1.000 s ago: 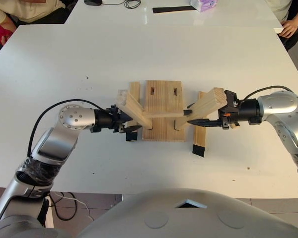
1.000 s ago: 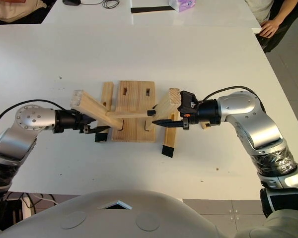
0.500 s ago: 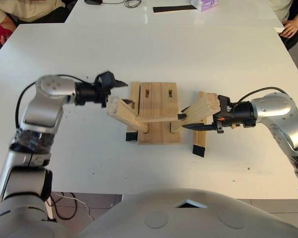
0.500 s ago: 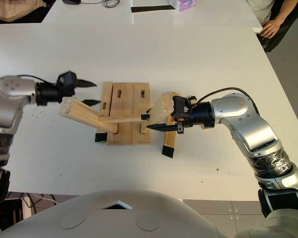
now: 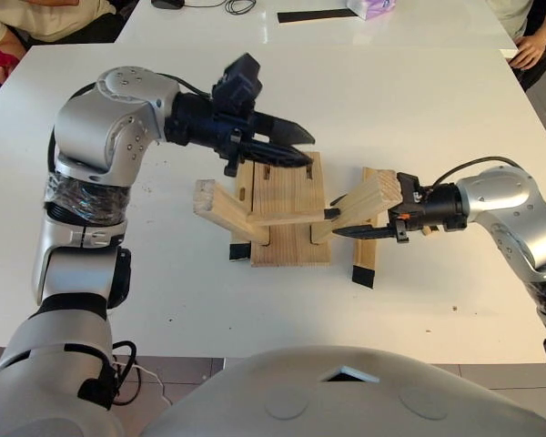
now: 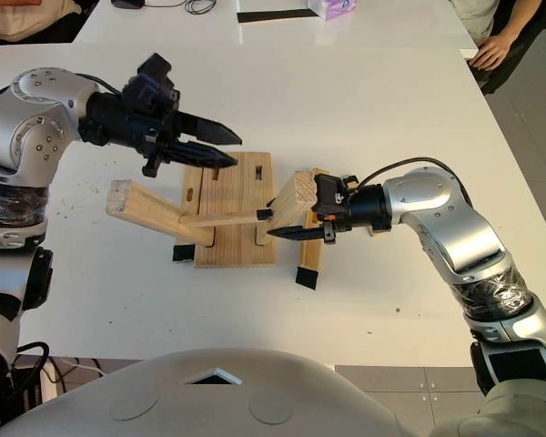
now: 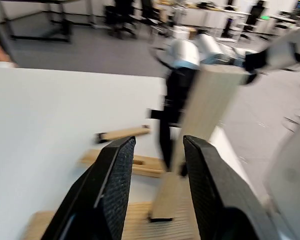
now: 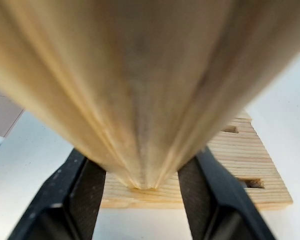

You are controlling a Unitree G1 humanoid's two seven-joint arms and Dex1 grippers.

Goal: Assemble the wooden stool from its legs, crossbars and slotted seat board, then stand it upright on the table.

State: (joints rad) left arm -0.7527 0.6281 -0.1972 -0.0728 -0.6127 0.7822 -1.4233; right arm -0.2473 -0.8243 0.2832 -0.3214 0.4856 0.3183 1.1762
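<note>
Your right gripper (image 5: pixel 338 218) is clamped on the tilted leg (image 5: pixel 371 198) right of centre, so it all comes down to the loose leg (image 5: pixel 226 208) left of centre. It sits just below and left of your left gripper (image 5: pixel 309 151), the nearer one, whose jaws hang spread and empty over the top edge of the seat board (image 5: pixel 291 244), and its long axis runs upper left to lower right. Everything's pale, square-cut bare wood, and a thin crossbar (image 5: pixel 287 217) seems to bridge both legs above the flat slotted board.

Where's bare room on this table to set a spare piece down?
Free: the far table beyond the seat board, and the near strip along the front edge. Crowded: the middle, where the left gripper, right gripper and loose legs surround it.
</note>
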